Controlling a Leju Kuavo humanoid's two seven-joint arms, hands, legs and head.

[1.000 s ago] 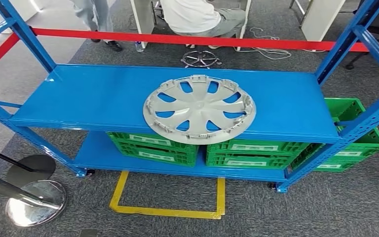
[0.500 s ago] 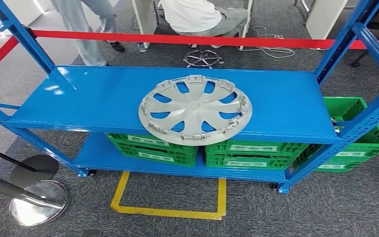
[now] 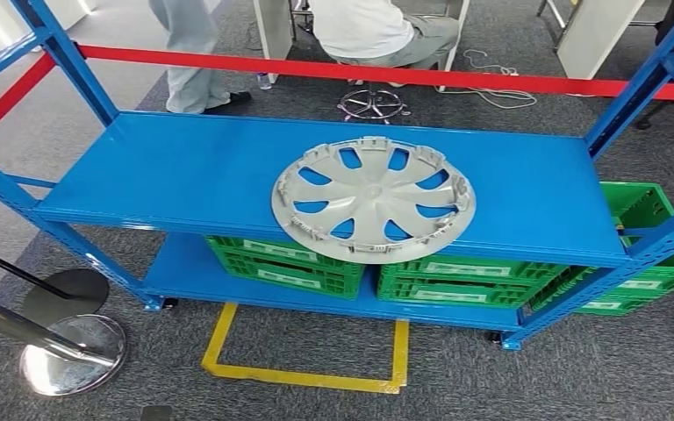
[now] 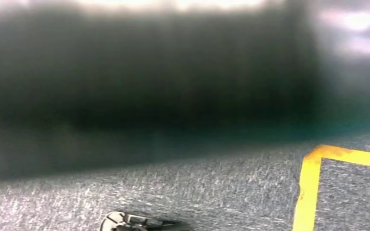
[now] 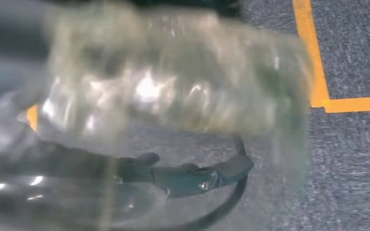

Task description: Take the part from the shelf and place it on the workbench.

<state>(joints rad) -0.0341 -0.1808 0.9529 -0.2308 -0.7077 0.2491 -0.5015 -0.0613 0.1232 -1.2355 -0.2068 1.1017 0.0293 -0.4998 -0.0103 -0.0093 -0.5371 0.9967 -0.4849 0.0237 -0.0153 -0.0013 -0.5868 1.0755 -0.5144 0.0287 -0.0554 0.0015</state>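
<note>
A silver-grey wheel cover lies flat on the top board of the blue shelf, near its front edge and right of the middle; its rim juts slightly past the edge. My right hand hangs over the grey carpet, its dark fingers apart and loosely curved with nothing in them, behind a blurred pale cover. The left wrist view has a dark blur above carpet and yellow tape; how my left hand stands cannot be made out there.
Green crates sit on the shelf's lower board, another at the right. A yellow floor square lies before the shelf. A chrome and a black stanchion base stand at front left. Red tape and people are behind.
The whole picture has shifted slightly, so the camera moved. The wheel cover stays put on the shelf. A person behind the red tape has walked to the right.
</note>
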